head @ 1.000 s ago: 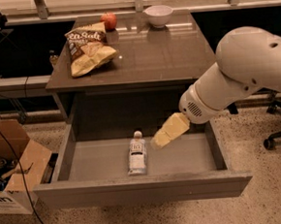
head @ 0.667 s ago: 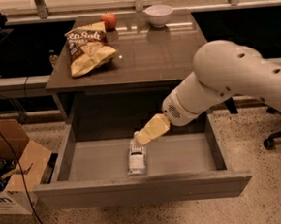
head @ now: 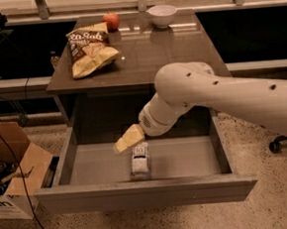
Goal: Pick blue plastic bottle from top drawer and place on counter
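Note:
The blue plastic bottle (head: 140, 161) lies flat on the floor of the open top drawer (head: 144, 192), near its front middle, label up. My gripper (head: 127, 139) with yellowish fingers hangs inside the drawer just above the bottle's far end, a little to its left. My white arm reaches in from the right, crossing over the drawer's back. The counter (head: 148, 51) is the glossy grey-brown top above the drawer.
On the counter lie a chip bag (head: 90, 50), a red apple (head: 111, 21) and a white bowl (head: 162, 15). A small dark bottle (head: 54, 59) stands behind the counter's left edge. A cardboard box (head: 14, 169) and cables sit on the floor at left.
My arm has swung left and forward, bringing the gripper from the right of the bottle to just above its far end. The bottle has not moved.

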